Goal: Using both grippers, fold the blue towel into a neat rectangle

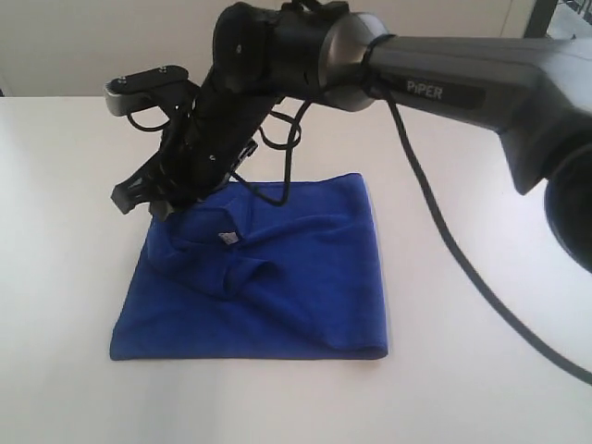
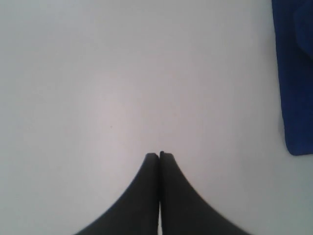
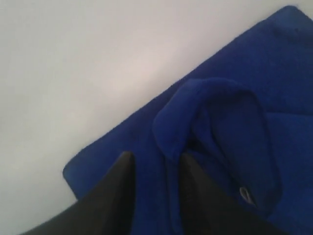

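Black right gripper [image 3: 156, 157], jaws parted and gripping nothing, hangs over a raised fold of the blue towel [image 1: 277, 296] lying rumpled on the white tabletop [image 1: 74, 277], while the left gripper [image 2: 159, 154], jaws shut and empty, hovers beside the towel's edge.

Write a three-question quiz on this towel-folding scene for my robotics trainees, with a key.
1. True or false: the left gripper is shut above bare table, beside the blue towel.
2. Which gripper is over the towel? A) left gripper B) right gripper C) neither
3. What small pale item shows on the towel's rumpled top layer?

Key: 1 true; 2 B; 3 the tag.
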Tool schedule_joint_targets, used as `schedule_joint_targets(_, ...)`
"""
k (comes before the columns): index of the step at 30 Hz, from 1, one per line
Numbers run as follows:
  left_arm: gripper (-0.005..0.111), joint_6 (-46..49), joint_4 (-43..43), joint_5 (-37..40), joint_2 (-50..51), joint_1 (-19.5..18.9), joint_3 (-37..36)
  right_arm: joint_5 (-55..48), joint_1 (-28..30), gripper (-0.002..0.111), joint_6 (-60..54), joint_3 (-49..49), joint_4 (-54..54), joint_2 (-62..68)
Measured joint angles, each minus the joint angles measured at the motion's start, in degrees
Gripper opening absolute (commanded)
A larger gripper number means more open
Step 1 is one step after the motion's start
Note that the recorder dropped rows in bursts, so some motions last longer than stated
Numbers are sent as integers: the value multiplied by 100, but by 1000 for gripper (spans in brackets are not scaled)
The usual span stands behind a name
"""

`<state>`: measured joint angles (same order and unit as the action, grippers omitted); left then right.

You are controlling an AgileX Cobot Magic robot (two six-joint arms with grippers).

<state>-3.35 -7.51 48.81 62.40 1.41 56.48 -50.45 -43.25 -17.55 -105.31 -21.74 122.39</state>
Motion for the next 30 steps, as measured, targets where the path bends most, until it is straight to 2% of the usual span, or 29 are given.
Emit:
schedule_joint_targets(5, 0, 0, 0, 0, 0, 0, 0, -500, 206, 0, 0, 0, 62, -78)
schedule_joint_targets(19, 0, 0, 0, 0, 0, 0, 0, -770, 1230, 0, 0, 174, 683, -78)
schedule_joint_targets(30, 0, 0, 0, 0, 0, 0, 0, -40, 2067, 0, 0, 371, 843, -27)
